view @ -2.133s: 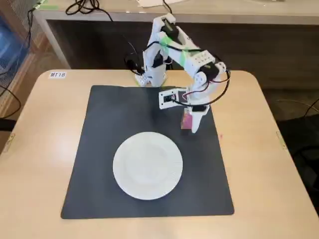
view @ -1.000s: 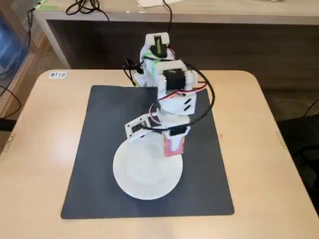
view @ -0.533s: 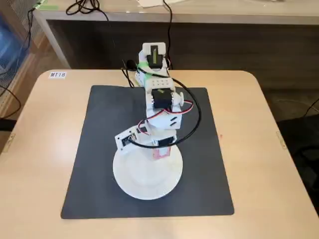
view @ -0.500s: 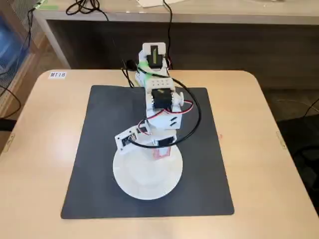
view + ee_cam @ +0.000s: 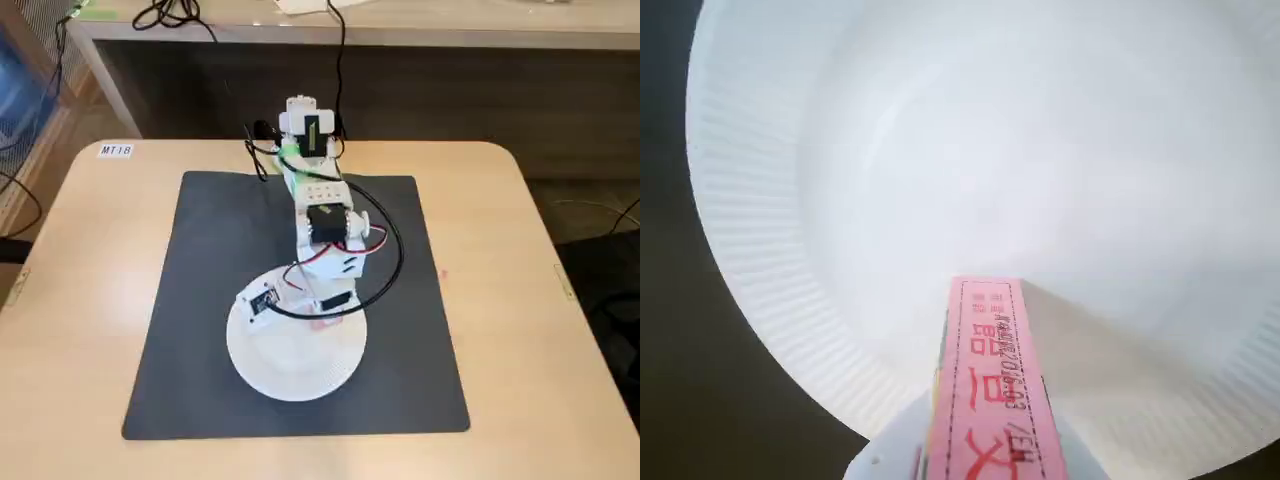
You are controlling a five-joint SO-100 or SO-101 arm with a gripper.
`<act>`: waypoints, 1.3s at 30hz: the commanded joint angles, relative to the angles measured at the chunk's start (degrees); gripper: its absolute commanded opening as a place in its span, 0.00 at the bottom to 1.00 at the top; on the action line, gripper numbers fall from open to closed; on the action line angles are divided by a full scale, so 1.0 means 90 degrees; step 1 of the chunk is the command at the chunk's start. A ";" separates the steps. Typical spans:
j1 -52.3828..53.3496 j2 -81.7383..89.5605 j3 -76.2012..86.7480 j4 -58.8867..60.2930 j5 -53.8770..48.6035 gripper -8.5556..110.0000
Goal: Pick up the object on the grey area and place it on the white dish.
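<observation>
1. So, I'm at the placing step: gripper (image 5: 985, 460) is clamped on the pink box (image 5: 992, 390), hanging over the white dish (image 5: 760, 260).
2. Next move IMO: drop a bit lower, then let go so it lands inside the rim.
3. In the fixed view the arm (image 5: 325, 225) hides the box; fingertips are cut off in the wrist view, so I can't judge height above the dish. Grey mat (image 5: 200, 300) is otherwise bare.

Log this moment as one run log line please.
gripper: shut on small pink rectangular box | position: over round white ribbed plate | plate on dark grey mat | box unreleased
</observation>
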 commanded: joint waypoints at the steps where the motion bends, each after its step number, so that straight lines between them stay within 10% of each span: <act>1: 0.0059 0.0049 -0.0518 0.0039 -0.0107 0.07; 39: 0.0195 0.1045 0.0098 0.0127 -0.0078 0.47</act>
